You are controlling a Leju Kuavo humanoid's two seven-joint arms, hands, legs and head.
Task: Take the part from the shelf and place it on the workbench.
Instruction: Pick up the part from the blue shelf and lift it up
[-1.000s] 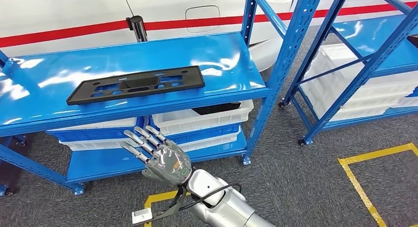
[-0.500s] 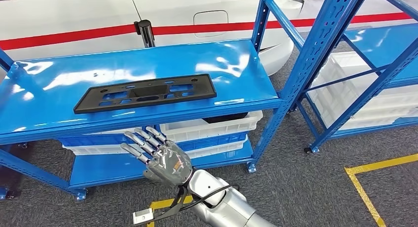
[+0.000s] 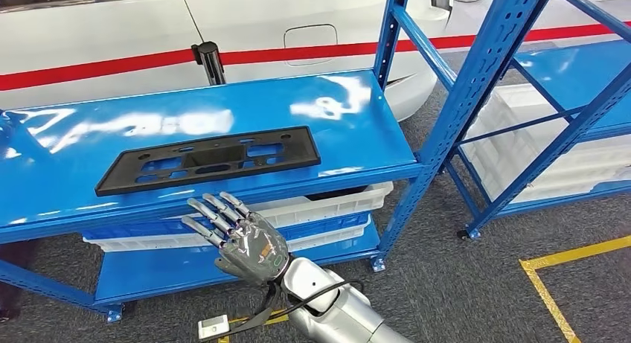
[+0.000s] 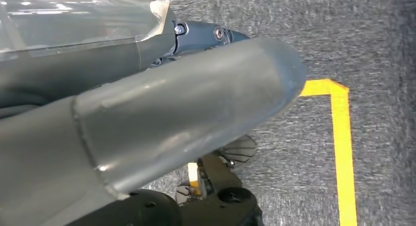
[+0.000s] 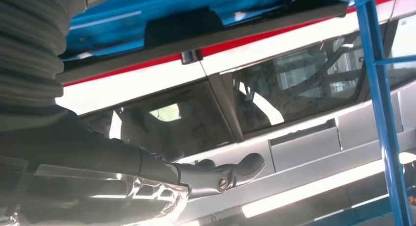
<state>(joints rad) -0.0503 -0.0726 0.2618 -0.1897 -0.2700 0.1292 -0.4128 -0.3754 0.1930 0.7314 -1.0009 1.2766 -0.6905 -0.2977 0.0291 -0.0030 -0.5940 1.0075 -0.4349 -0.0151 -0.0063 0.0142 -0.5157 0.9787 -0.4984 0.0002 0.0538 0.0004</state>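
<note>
Right hand [image 3: 249,242]: raised at the near edge of the head view, back of the hand up, fingers [image 3: 210,215] spread wide and pointing toward the shelf front; holding nothing.
Left hand [image 4: 147,118]: hangs low over grey carpet; fingers too close and blurred to read, cannot tell.
Change: whole head view has shifted over the last second, so the camera moved; the shelf edge now sits just beyond the fingertips, nearer than before. The hand kept its pose.
Meaning: judged an approach step; the reach for the part has not begun.
Part [image 3: 208,158]: flat black plate with cut-outs, lying on the upper shelf [image 3: 357,127] near its front edge, untouched, just beyond and above the hand.
Below shelf: white bins [image 3: 327,202].
Far: white vehicle body behind a red barrier belt.
</note>
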